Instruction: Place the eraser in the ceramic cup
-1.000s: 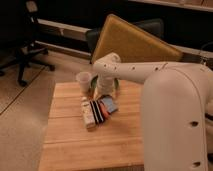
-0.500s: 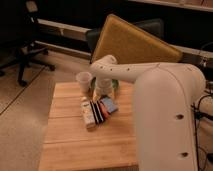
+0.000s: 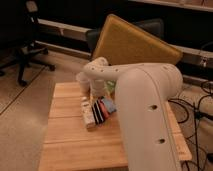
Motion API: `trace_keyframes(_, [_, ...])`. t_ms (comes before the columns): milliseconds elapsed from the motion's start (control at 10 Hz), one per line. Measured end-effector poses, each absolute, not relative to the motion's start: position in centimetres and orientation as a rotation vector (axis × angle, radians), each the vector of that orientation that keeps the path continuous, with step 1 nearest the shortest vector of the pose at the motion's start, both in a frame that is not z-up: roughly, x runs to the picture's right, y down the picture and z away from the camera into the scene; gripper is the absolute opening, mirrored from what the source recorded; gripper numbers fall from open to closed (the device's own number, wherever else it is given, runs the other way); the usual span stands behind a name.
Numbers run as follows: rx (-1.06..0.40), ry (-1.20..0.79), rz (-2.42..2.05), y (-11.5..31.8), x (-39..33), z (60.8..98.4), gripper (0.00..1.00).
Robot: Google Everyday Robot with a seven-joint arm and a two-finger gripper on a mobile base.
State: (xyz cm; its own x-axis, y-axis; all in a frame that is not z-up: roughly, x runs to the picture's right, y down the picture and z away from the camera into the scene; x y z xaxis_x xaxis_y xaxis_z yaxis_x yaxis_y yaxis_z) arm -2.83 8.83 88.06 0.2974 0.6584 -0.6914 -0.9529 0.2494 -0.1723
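Observation:
The eraser (image 3: 96,111), a small black block, lies on the wooden table (image 3: 70,145) in a tight row of small items. The pale ceramic cup (image 3: 81,80) stands at the table's far left part, its right side hidden by my arm. My white arm reaches in from the lower right and bends down over the row. The gripper (image 3: 98,96) hangs at its end, just above the eraser and right of the cup. It looks open, with nothing in it; the wrist covers most of it.
A white bottle-like object (image 3: 88,118) lies left of the eraser, with an orange piece (image 3: 102,110) and a blue piece (image 3: 109,105) to its right. A yellow board (image 3: 132,45) leans behind the table. An office chair (image 3: 27,47) stands far left on the floor.
The arm has swung a little to the left and lower over the row of items. The items and the cup have not moved.

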Motion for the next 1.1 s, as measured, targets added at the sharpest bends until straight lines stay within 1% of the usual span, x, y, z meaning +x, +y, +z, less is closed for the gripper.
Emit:
trace_keyframes(400, [-0.662, 0.607, 1.137, 9.4, -3.2, 89.7, 0.65])
trace_keyframes(800, [-0.726, 0.6, 1.067, 10.6, -6.8, 91.5, 0.65])
trace_keyframes(1100, [-0.741, 0.588, 1.013, 10.6, -8.6, 92.1, 0.65])
